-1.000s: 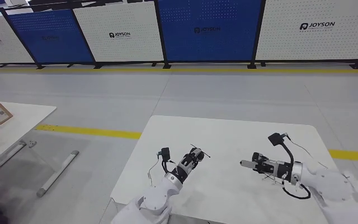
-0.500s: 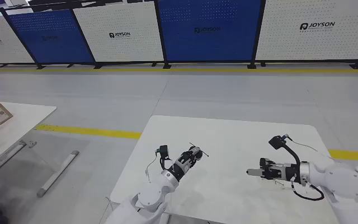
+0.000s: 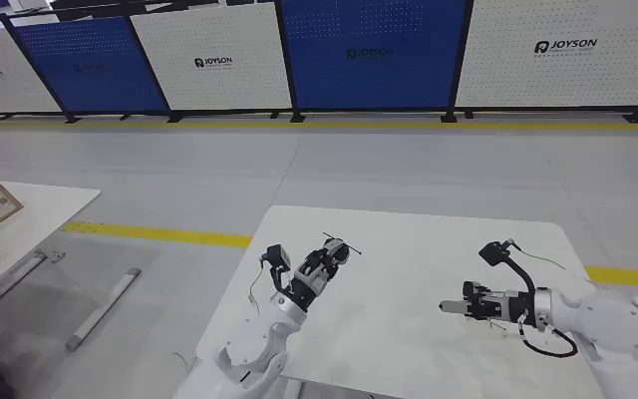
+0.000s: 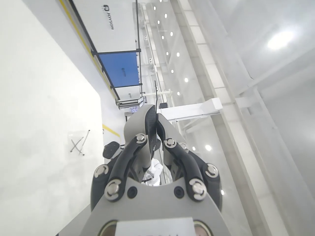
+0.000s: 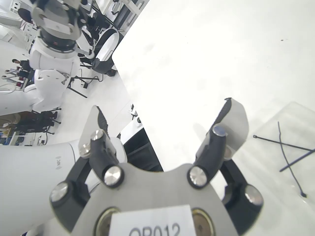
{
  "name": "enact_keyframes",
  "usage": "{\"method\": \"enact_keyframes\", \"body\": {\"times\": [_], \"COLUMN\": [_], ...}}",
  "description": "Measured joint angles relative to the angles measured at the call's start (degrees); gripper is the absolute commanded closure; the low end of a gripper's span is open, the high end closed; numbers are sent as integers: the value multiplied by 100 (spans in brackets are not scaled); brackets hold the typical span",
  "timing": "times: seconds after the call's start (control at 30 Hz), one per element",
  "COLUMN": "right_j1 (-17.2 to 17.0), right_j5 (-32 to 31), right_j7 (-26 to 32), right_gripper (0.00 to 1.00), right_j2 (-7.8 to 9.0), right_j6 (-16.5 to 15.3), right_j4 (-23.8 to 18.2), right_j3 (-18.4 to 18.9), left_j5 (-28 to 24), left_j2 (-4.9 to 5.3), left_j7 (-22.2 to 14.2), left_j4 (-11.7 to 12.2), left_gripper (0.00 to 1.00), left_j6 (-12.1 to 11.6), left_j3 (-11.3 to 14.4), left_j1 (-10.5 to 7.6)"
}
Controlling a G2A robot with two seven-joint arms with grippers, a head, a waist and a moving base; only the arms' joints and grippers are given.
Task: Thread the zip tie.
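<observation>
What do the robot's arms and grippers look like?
The left arm and right arm have white shells with dark cables looping at wrists. The left gripper and right gripper share silver plates, black linkages, silver fingers with black ribbed pads, and white labels.

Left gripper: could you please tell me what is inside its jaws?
The left gripper has its jaws shut on a thin black zip tie, one end of which sticks out past the tips. The part pinched inside is covered and cannot be seen.
</observation>
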Motion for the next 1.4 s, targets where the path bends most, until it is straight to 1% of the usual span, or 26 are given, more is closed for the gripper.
{"method": "enact_keyframes", "body": {"times": [0.03, 0.1, 0.13, 0.17, 0.23, 0.3, 0.33, 0.4, 0.5, 0.67, 0.8, 0.83, 0.93, 1.03, 1.13, 1.4], "right_j1": [0, 0, 0, 0, 0, 0, 0, 0, 0, 0, 0, 0, 0, 0, 0, 0], "right_j5": [0, 0, 0, 0, 0, 0, 0, 0, 0, 0, 0, 0, 0, 0, 0, 0], "right_j7": [0, 0, 0, 0, 0, 0, 0, 0, 0, 0, 0, 0, 0, 0, 0, 0], "right_gripper": [0, 0, 0, 0, 0, 0, 0, 0, 0, 0, 0, 0, 0, 0, 0, 0], "right_j2": [0, 0, 0, 0, 0, 0, 0, 0, 0, 0, 0, 0, 0, 0, 0, 0], "right_j6": [0, 0, 0, 0, 0, 0, 0, 0, 0, 0, 0, 0, 0, 0, 0, 0], "right_j4": [0, 0, 0, 0, 0, 0, 0, 0, 0, 0, 0, 0, 0, 0, 0, 0], "right_j3": [0, 0, 0, 0, 0, 0, 0, 0, 0, 0, 0, 0, 0, 0, 0, 0], "left_j5": [62, 134, 174, 202, 244, 218, 184, 178, 202, 292, 354, 389, 458, 522, 466, 446], "left_j2": [11, 25, 34, 39, 48, 49, 48, 43, 21, -24, -62, -75, -114, -160, -192, -195], "left_j7": [13, 21, 13, 5, -9, -30, -53, -92, -112, -148, -138, -111, -17, 102, 134, 131], "left_j4": [-239, -572, -777, -909, -1121, -1181, -1148, -1014, -651, 47, 572, 738, 1119, 1400, 1498, 1491], "left_gripper": [100, 100, 100, 100, 100, 100, 100, 100, 100, 100, 100, 100, 100, 100, 100, 100], "left_j6": [-20, -31, -27, -18, 7, 64, 132, 254, 404, 613, 662, 671, 688, 656, 619, 611], "left_j3": [-86, -205, -272, -321, -419, -472, -486, -474, -358, -80, 104, 157, 307, 463, 549, 549], "left_j1": [108, 266, 371, 446, 584, 648, 657, 616, 480, 246, 97, 46, -93, -236, -314, -316]}}
